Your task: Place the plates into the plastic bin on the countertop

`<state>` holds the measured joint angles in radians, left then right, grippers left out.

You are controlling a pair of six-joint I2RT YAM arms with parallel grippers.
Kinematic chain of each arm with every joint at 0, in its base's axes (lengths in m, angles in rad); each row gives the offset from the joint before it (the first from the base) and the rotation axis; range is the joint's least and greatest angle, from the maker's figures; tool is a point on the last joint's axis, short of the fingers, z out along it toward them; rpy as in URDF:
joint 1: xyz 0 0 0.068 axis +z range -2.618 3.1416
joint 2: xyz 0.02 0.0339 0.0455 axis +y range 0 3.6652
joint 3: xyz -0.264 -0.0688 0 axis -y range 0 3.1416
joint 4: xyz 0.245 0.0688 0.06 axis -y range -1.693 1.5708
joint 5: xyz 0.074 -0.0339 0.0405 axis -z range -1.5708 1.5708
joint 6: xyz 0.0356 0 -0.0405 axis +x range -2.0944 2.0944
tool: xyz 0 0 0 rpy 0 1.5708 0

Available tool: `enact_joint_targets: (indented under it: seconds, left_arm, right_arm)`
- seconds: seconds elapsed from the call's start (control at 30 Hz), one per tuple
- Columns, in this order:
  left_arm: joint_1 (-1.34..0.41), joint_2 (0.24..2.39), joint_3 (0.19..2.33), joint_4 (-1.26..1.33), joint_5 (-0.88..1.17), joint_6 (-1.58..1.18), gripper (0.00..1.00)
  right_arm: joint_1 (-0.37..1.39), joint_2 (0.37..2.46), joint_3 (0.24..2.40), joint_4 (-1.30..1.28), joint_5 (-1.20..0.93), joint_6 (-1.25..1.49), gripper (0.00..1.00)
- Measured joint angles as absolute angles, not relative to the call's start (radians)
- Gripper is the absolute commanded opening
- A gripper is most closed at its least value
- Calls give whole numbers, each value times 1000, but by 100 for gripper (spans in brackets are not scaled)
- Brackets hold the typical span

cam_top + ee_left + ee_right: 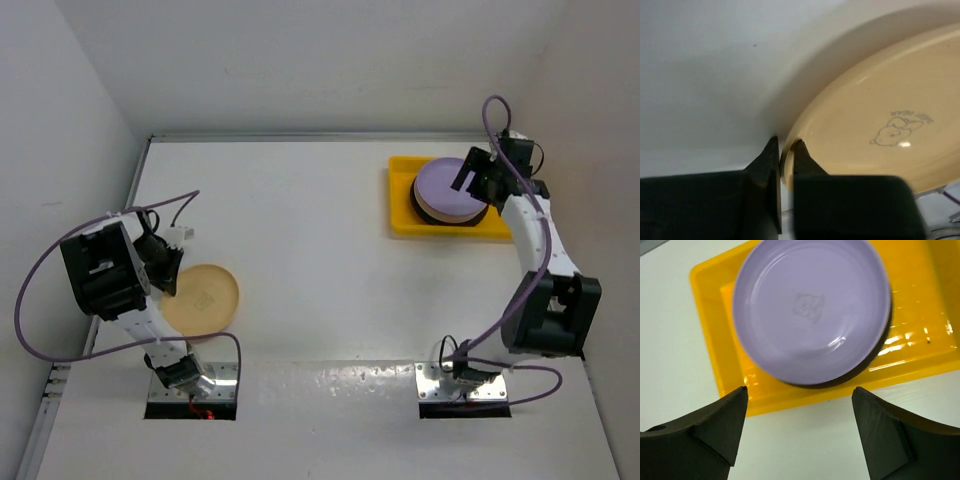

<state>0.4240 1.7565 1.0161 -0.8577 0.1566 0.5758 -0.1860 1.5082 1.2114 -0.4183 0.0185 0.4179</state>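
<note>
Left gripper [785, 143], black two-finger type, lowest in the left wrist view: clenched on the rim of a round, shallow, pale yellow-orange plate [875, 95], one finger on the outer side of the rim, the other on the inner side, rim pinched between. Grey outline print of a bear [900, 129] near the plate's centre. Shadow under the gripped edge; contact between that edge and the surface below not determinable.

In the top view: same plate at the near left of the glossy white countertop [300, 250], just right of the left arm, well apart from the bin. White walls [300, 60] on the left, far and right sides of the countertop.

Right gripper [799, 390]: released, fingers spread wide, gripping nothing, hanging above one long rim of a bright yellow rectangular plastic bin [925, 305]. Bin position: far right of the countertop. Inside the bin: a round lavender plate [810, 310], hollow side up, faint embossed motif at its centre. Lavender plate on top of something with a dark rim [883, 342]; kind of that lower item not determinable. Light reflections on the glossy bin floor beside the stack.

Purple cable [486, 118] arching over the right wrist
</note>
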Motion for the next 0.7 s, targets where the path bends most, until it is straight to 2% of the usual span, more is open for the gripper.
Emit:
enact_joint_targets:
  seconds: [0.2, 0.33, 0.47, 0.7]
  left_arm:
    - [405, 1781, 1059, -917, 233, 552, 0]
    - [320, 1793, 1121, -901, 356, 501, 0]
    - [186, 1794, 1280, -865, 437, 437, 0]
    - [-10, 1792, 1528, -822, 497, 363, 0]
  right_arm:
    - [30, 1428, 1099, -394, 25, 394, 82]
    - [211, 1428, 1052, -396, 22, 393, 82]
    - [347, 1438, 1040, -382, 14, 395, 82]
    - [447, 1442, 1040, -344, -13, 380, 82]
